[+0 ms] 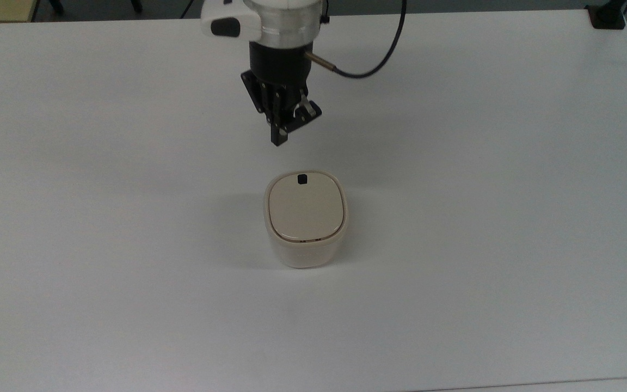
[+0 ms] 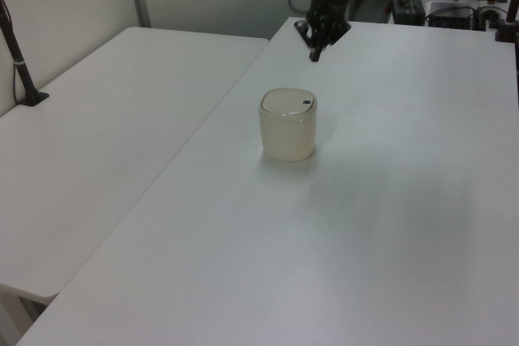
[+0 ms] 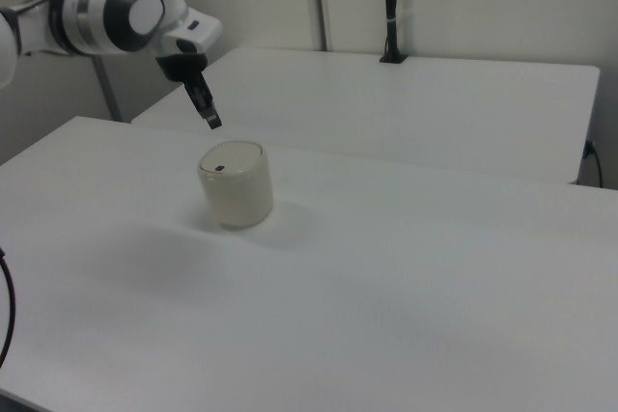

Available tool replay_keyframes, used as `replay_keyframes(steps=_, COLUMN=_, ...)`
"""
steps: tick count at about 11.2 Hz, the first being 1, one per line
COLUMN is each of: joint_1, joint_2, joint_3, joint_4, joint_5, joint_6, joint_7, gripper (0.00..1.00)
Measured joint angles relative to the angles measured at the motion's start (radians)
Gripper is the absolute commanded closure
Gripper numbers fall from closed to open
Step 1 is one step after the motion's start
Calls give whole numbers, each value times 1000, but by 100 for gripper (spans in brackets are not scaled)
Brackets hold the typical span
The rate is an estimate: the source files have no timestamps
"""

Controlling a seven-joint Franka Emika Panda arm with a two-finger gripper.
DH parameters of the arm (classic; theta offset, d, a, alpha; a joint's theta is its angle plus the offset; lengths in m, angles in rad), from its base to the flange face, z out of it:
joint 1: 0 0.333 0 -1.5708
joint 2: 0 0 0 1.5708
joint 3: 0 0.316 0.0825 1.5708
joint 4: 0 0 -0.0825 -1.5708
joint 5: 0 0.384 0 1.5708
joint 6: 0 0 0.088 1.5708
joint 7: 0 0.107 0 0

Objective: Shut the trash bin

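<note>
Pincer [image 1: 279,140] — pinched together, empty — above trash bin [image 1: 305,226]

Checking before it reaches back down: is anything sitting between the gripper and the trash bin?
Nothing visible. The gripper hangs above bare white table, apart from the trash bin, whose lid lies flat.

A: The arm [image 1: 270,16] is cut off by the top view's upper edge.
B: Yes, and the desk [image 1: 509,272] runs past its left and lower edges.
</note>
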Motion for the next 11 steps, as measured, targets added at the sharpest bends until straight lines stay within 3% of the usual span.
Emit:
replay_keyframes(steps=1, joint_1=-17, joint_2=-40, joint_3=0, joint_4=0, joint_5=34, joint_6=-61, joint_7=-79, gripper=71)
replay_keyframes(steps=2, joint_1=-31, joint_2=-76, joint_3=0, joint_4=0, joint_5=52, joint_6=-118, joint_7=-143, gripper=46)
replay_keyframes(steps=4, joint_1=-48, joint_2=-146, joint_3=0, joint_4=-9, joint_5=68, joint_6=-196, joint_7=-240, gripper=14)
replay_keyframes(steps=6, joint_1=-50, joint_2=-182, joint_3=-8, joint_4=-35, joint_5=68, joint_6=-207, joint_7=-292, gripper=0)
replay_keyframes(steps=11, joint_1=-53, joint_2=-245, joint_3=-27, joint_4=-107, joint_5=69, joint_6=-207, joint_7=-554, gripper=0)
